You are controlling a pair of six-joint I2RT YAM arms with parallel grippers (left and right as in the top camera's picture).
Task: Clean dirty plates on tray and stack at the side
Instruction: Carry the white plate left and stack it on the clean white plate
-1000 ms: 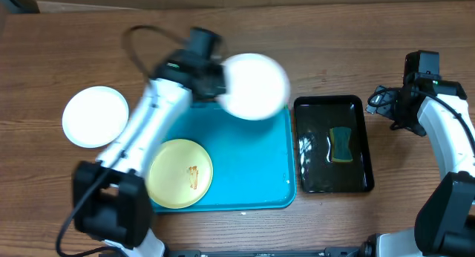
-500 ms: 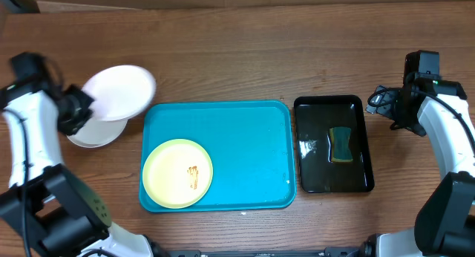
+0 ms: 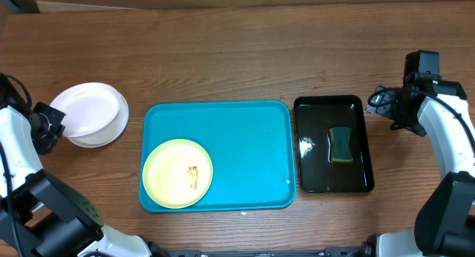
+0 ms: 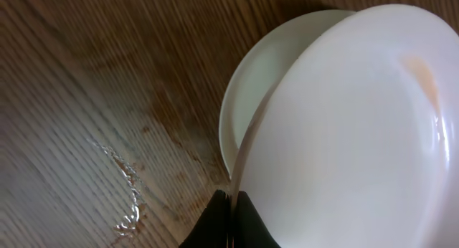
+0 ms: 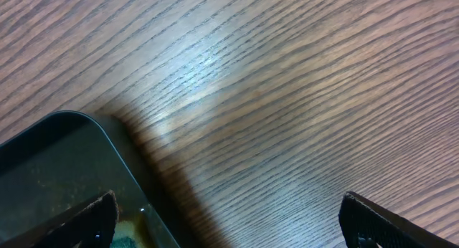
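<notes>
Working down from the wooden table (image 3: 237, 56): two of three plates off to the side, just inward of the left claw (image 3: 53, 127). Next in size, the blue tray (image 3: 245, 131), farther inward from that claw, holding a single plate. Then the black tray (image 3: 315, 175), just inward of the right claw (image 5: 229, 223).

Gripping a white plate (image 4: 344, 133) by its rim, left claw clamped tight on the edge, plate tilted over a second white plate (image 4: 254, 105) lying flat on the table. Contact between the two: impossible to tell. Faint orange mark (image 4: 422, 70) on the held plate, so perhaps not fully clean. Farther inward and nearer the table's front, the yellow plate (image 3: 177, 173) in the tray's corner, brown smear (image 3: 193, 177) showing, neither wiped nor moved. Inside the black tray, a sponge (image 3: 341, 144), untouched for now.

Looks about two-thirds done: lower and let go of the held plate, then wipe the yellow one and add it to the pile.

Hanging wide open and empty, right claw over bare wood beside the black tray's rounded corner, with free table outward. Mind the raised rim of the blue tray on any reach inward; open wood all round the left claw otherwise, bar a few water drops (image 4: 128, 205) underneath.
</notes>
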